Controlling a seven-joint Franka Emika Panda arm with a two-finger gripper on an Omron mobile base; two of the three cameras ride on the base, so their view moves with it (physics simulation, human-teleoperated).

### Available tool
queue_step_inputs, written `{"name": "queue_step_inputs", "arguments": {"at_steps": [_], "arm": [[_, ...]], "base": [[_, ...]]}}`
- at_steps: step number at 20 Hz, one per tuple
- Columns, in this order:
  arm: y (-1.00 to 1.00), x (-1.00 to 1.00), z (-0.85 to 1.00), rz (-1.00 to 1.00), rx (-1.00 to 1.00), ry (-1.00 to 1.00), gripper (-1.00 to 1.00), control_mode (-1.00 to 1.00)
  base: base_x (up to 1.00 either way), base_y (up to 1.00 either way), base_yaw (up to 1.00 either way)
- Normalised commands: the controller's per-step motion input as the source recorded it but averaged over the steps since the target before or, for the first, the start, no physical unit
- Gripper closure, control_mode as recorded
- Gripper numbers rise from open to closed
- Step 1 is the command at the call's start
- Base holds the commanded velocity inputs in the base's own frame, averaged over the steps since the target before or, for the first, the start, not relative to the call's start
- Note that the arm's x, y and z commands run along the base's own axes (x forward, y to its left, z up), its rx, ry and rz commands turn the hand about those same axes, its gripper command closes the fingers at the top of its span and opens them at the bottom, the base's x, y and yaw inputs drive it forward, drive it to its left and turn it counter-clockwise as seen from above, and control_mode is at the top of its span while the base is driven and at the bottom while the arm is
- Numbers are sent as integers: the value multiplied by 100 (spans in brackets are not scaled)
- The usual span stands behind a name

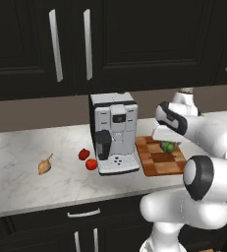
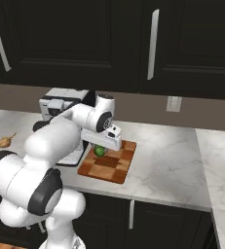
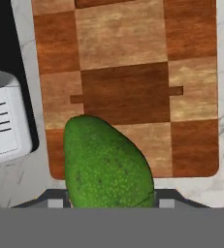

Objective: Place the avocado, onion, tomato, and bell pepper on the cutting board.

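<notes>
1. The gripper [image 3: 111, 201] clasps the avocado [image 3: 106, 162], low in the hand view, above the cutting board [image 3: 128, 92].
2. Released near the board's lower edge, the avocado may roll onto the counter [image 1: 16, 172].

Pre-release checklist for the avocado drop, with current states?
1. Avocado held in the gripper: ok, shut on it.
2. Avocado above the cutting board: ok, over its lower edge in the hand view.
3. Board surface under it free: ok, nothing else lies on it.
4. Avocado touching the board: cannot tell, height is unclear.
5. Clearance to the coffee machine: ok, apart in the hand view.
6. Remaining items: not ok, onion, tomato and bell pepper lie on the counter, on the machine's far side.
</notes>
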Motion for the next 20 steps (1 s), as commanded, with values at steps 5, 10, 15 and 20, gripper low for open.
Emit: {"name": "queue_step_inputs", "arguments": {"at_steps": [5, 10, 15, 20], "arm": [[-14, 23, -64, 0, 1, 0, 100, -100], [-1, 27, -40, 0, 0, 0, 100, -100], [0, 69, -1, 0, 0, 0, 100, -100], [0, 81, 0, 0, 0, 1, 100, -100]], "base": [[0, 0, 0], [0, 0, 0], [0, 0, 0], [0, 0, 0]]}}
